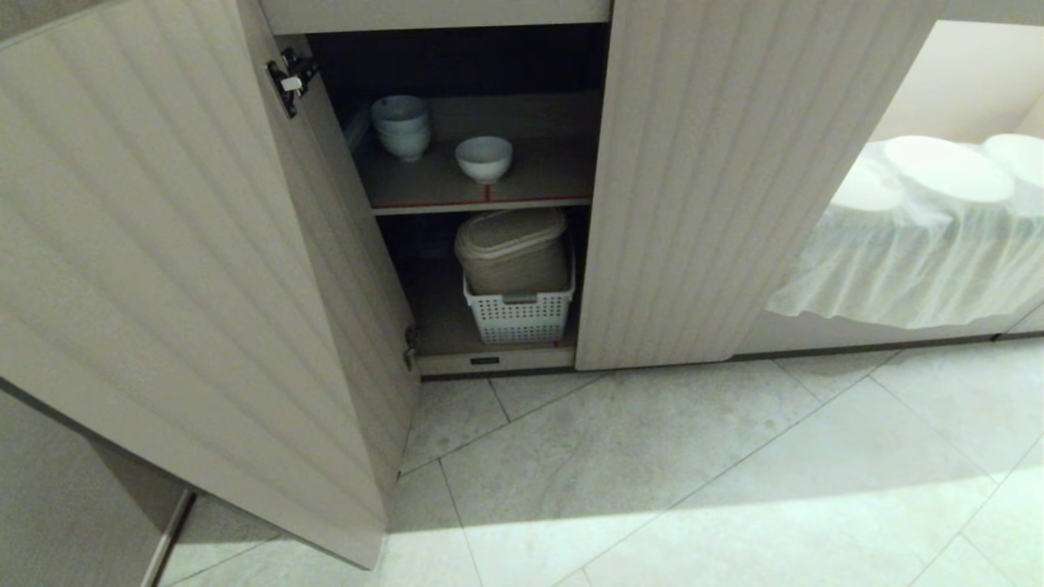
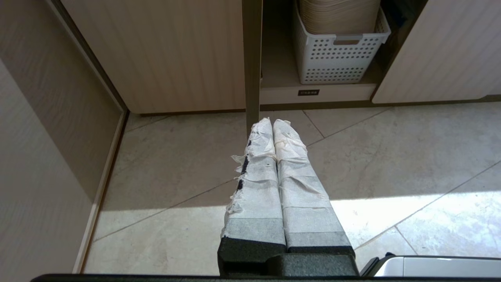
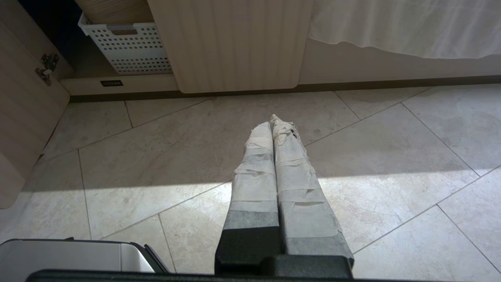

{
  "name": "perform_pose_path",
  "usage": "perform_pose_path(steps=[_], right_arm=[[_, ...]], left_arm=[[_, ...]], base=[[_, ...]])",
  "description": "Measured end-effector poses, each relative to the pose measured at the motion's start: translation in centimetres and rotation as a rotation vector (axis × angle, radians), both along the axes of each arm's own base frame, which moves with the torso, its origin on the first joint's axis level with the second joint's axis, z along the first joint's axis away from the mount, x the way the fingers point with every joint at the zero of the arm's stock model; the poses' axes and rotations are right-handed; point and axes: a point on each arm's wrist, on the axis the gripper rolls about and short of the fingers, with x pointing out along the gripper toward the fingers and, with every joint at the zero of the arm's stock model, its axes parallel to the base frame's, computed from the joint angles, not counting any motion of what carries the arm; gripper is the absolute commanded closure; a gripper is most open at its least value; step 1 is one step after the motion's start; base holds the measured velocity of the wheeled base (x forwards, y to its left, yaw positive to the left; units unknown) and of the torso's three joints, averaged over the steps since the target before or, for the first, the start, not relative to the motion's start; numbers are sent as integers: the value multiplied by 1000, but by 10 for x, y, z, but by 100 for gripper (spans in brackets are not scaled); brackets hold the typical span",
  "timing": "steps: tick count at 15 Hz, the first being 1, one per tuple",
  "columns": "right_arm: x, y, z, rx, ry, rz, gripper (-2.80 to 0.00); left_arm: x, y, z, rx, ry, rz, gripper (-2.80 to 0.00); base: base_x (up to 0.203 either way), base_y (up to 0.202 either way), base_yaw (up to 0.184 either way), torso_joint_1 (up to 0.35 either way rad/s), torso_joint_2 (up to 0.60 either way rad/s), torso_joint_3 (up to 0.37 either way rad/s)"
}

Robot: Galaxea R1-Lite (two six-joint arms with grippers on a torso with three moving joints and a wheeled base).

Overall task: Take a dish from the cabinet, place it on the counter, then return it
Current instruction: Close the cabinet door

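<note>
The cabinet (image 1: 163, 244) stands with the left fluted door swung open. On its upper brown shelf the dish (image 1: 484, 157), a small white bowl, sits alone and upright, near the red-taped shelf edge. Neither arm shows in the head view. My left gripper (image 2: 272, 122) hangs low over the floor tiles in front of the left door's edge, its tape-wrapped fingers pressed together and empty. My right gripper (image 3: 272, 123) hangs the same way over the tiles before the right door, shut on nothing. The counter is out of view.
A nested pile of white bowls (image 1: 401, 126) stands left of the dish. Below, a white perforated basket (image 1: 519, 314) holds a beige lidded container (image 1: 511, 249). A white cloth (image 1: 922, 244) drapes over round shapes at the right. The left door (image 2: 251, 58) stands edge-on before my left gripper.
</note>
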Motion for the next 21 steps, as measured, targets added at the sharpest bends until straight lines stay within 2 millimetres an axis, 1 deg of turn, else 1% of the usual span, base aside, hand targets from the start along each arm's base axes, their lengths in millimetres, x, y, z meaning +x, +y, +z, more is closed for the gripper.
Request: perform_pose_path(steps=[21], right_arm=[[0,0,0,0,0,0,0]], left_arm=[[0,0,0,2,0,-1,0]], base=[[0,0,0,0,0,0]])
